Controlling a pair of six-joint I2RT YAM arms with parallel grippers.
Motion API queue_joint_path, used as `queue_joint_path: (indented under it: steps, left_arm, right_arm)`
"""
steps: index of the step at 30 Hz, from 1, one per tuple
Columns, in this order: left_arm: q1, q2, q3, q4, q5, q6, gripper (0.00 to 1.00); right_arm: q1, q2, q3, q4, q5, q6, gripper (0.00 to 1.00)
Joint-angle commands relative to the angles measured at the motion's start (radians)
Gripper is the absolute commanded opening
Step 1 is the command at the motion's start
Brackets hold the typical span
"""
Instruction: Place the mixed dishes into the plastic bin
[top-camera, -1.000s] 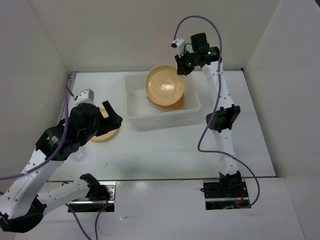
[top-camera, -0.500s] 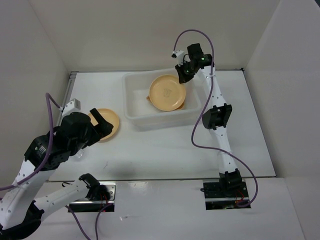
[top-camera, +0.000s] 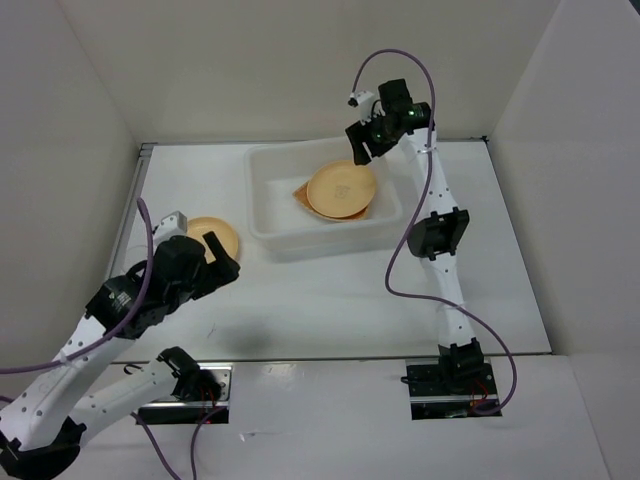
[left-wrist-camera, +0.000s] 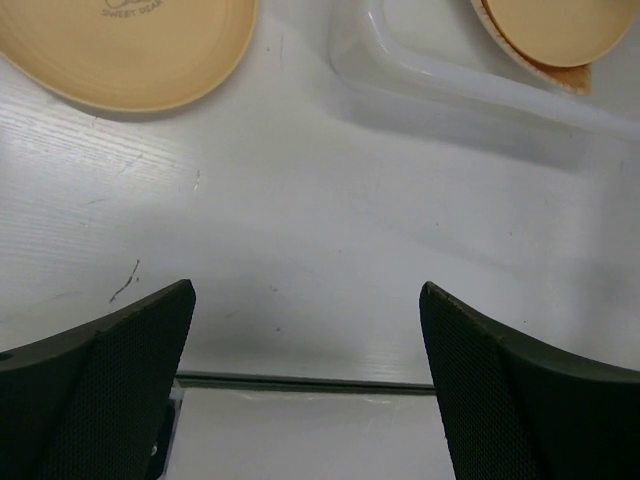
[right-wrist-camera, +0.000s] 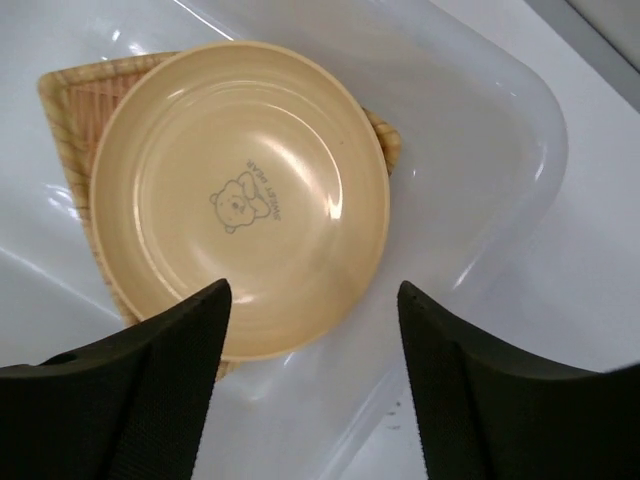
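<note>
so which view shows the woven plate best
Right wrist: the woven plate lies in the bin under a round plate, its weave clear at the corners. Top external shows only small orange corners; left wrist only a sliver.

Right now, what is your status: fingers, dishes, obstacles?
Both open, empty: left fingers, right fingers. In bin: round plate on woven plate. On table: second round plate. Nothing seen in the way.

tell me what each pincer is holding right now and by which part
Nothing is held. The right pincer is open above the round plate lying in the bin; the left pincer is open over the table.
</note>
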Motion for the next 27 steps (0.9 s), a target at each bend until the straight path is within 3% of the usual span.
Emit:
queue_joint_path:
  steps: [1, 5, 8, 12, 15, 22, 27]
  left_arm:
    - [0.006, -0.128, -0.077, 0.185, -0.029, 0.062, 0.99]
    - [0.006, -0.061, -0.097, 0.168, -0.186, 0.054, 0.99]
    - [0.039, 0.181, -0.048, 0.149, -0.196, 0.066, 0.99]
    - [0.196, 0.524, -0.007, 0.252, 0.013, 0.177, 0.99]
    - [0.301, 0.640, 0.027, 0.321, 0.162, 0.255, 0.99]
    - [0.510, 0.737, 0.107, 0.347, 0.254, 0.382, 0.99]
    - [0.639, 0.827, 0.116, 0.356, 0.402, 0.442, 0.99]
  right_arm:
    - [-0.004, -0.253, -0.052, -0.002, -0.011, 0.024, 0.76]
    - [-0.013, -0.428, -0.273, -0.002, -0.022, 0.024, 0.82]
    - [-0.023, -0.574, -0.506, -0.002, -0.031, -0.003, 0.83]
    - [-0.046, -0.755, -0.802, -0.002, -0.063, -0.037, 0.84]
    - [-0.084, -0.907, -1.099, 0.068, -0.077, -0.048, 0.85]
    - [-0.265, -1.153, -1.465, 0.146, -0.137, -0.060, 0.87]
    - [-0.308, -1.276, -1.662, 0.186, -0.146, -0.069, 0.87]
